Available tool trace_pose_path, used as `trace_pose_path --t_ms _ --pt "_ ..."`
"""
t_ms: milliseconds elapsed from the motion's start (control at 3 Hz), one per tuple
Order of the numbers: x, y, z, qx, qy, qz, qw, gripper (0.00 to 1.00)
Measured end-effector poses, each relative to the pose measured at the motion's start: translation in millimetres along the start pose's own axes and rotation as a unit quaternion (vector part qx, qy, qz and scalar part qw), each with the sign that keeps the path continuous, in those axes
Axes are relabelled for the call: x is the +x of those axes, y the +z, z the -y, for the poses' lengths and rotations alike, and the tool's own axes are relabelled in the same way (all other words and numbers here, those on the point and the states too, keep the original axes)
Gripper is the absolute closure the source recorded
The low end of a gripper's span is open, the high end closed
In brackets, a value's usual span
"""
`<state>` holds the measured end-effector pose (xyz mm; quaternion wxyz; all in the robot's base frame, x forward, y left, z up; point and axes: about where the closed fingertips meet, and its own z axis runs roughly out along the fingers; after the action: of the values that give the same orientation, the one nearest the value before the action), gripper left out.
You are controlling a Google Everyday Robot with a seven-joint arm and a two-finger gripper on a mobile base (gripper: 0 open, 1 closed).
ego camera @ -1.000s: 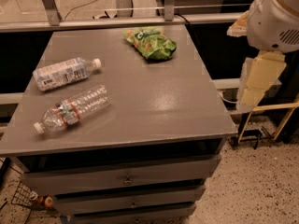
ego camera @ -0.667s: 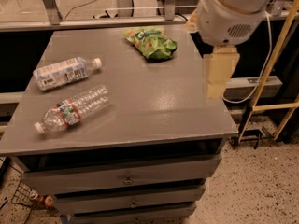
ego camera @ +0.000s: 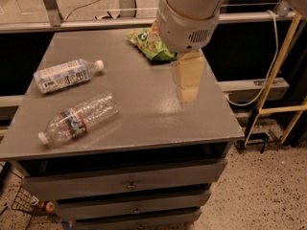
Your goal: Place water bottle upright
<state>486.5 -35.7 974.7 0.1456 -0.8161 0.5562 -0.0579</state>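
Camera view: my gripper [ego camera: 186,92] hangs over the right half of the grey table [ego camera: 144,128], just in front of the green snack bag [ego camera: 149,47]. I cannot tell whether it is open or closed. The water bottle [ego camera: 79,118] lies on its side near the front-left edge, white cap pointing front-left, well apart from my gripper. Behind it lies a white-and-blue labelled bottle [ego camera: 67,74].
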Motion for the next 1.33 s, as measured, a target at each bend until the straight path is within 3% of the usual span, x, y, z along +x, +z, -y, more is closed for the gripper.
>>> trace_pose_path --t_ms 333,667,1000,1333 --pt "-45 33 28 -0.031 -0.068 -0.01 0.9972 0.0" --pt "-98 72 56 -0.063 -0.142 -0.024 0.9876 0.0" --pt "-142 101 72 -0.083 -0.189 -0.048 0.9774 0.0" --pt "-171 114 72 -0.088 -0.196 -0.051 0.9752 0.0"
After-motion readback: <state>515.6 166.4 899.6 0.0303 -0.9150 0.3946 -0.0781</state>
